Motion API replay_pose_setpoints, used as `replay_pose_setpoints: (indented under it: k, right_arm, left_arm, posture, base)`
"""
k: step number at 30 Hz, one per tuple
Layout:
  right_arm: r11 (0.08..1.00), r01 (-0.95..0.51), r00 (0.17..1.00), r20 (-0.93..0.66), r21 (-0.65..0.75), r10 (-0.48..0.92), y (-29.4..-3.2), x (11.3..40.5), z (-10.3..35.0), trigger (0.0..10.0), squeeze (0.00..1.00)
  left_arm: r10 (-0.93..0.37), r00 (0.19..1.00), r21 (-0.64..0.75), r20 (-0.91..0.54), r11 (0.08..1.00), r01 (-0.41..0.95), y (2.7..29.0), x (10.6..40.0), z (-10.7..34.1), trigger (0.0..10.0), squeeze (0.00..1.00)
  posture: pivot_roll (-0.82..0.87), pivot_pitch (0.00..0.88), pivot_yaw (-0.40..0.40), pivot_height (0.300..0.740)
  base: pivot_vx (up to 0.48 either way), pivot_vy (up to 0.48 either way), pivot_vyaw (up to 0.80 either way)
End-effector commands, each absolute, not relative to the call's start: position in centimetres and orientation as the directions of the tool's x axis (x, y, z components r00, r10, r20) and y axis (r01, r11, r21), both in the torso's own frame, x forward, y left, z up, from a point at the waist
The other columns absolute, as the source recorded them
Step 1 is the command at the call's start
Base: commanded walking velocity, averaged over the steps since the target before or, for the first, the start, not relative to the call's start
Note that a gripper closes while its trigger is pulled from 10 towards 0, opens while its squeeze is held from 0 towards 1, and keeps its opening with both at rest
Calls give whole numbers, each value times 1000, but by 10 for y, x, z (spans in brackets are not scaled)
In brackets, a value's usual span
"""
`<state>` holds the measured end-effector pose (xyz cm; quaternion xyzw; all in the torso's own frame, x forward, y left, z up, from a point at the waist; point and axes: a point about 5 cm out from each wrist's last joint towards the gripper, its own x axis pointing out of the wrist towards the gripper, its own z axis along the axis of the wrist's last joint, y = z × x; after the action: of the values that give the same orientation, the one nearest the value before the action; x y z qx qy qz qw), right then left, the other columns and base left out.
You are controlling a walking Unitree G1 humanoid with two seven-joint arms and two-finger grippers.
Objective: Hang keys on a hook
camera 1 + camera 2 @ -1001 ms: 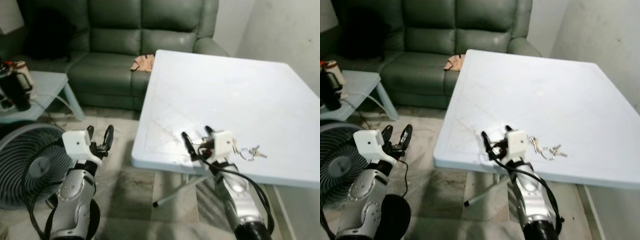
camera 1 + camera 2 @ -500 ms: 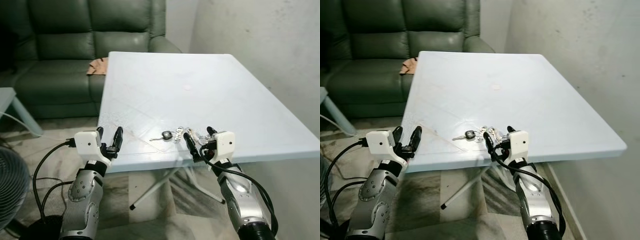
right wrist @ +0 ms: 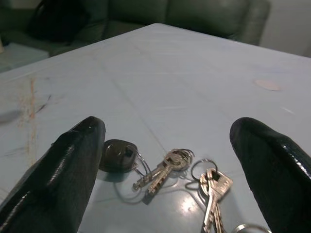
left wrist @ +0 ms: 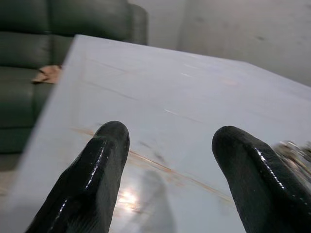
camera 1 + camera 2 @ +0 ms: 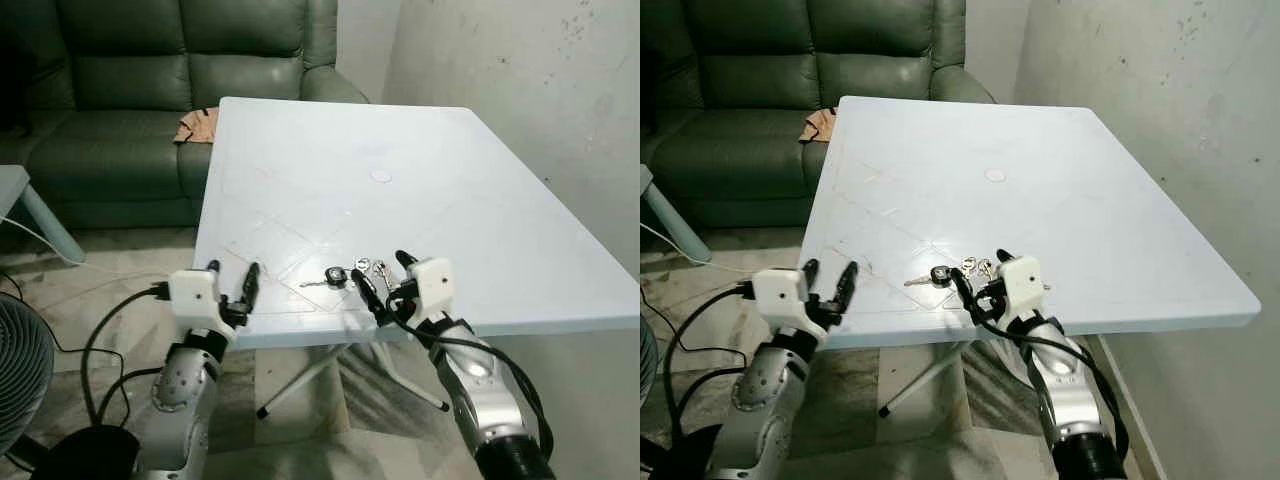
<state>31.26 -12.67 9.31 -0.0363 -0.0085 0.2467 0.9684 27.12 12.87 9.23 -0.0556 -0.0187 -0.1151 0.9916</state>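
I am holding my right fingers (image 3: 170, 160) wide open and empty just short of the keys (image 3: 167, 165), which are lying untouched near the desk (image 5: 420, 130) edge. My left fingers (image 4: 170, 170), also open, are gripping nothing. Grasping and hanging are both remaining.

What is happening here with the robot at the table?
The robot stands at the near edge of a white table. Its right end effector is open just before the keys, which lie flat on the table, not yet gripped. Its left end effector is also open, holding nothing, at the table's edge. A green sofa stands behind.
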Motion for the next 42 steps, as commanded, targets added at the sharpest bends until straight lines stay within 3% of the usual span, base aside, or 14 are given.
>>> replay_pose_setpoints:
  k: [1, 5, 24, 26, 28, 29, 42]
  right_arm:
    - [863, -497, 868, -22, -94, 497, -125, 319, 95, 10000, 0]
    - [846, -523, 852, -47, -104, 521, -122, 330, 101, 10000, 0]
    - [765, -624, 779, -210, -160, 591, -122, 336, 84, 10000, 0]
    - [775, -621, 775, -236, -119, 586, -120, 334, 77, 4667, 0]
    - [780, -613, 782, -238, -125, 576, -119, 335, 77, 2941, 0]
    - [783, -608, 786, -235, -129, 572, -119, 336, 77, 0, 0]
    - [805, -576, 811, -215, -138, 544, -120, 342, 81, 0, 0]
  left_arm:
    - [-290, 956, -87, 38, 952, 293, 119, 267, 91, 10000, 0]
    - [-355, 935, -66, 28, 932, 356, 107, 261, 88, 10000, 0]
    - [-359, 933, -80, 27, 929, 360, 98, 252, 89, 10000, 0]
    - [-353, 935, -77, 27, 932, 354, 98, 251, 90, 10000, 0]
    - [-352, 936, -77, 27, 932, 353, 98, 251, 90, 10000, 0]
    - [-350, 936, -77, 27, 933, 351, 98, 252, 90, 10000, 0]
    - [-340, 940, -71, 26, 937, 341, 98, 253, 91, 10000, 0]
  posture:
    - [-116, 0, -57, 724]
    - [-113, 0, -62, 724]
    - [-84, 22, -89, 724]
    - [-82, 23, -89, 724]
    - [-81, 23, -89, 724]
    - [-81, 24, -89, 724]
    - [-77, 27, -93, 724]
  base:
    - [0, 0, 0]
    - [0, 0, 0]
    - [0, 0, 0]
    - [0, 0, 0]
    - [0, 0, 0]
    - [0, 0, 0]
    - [0, 0, 0]
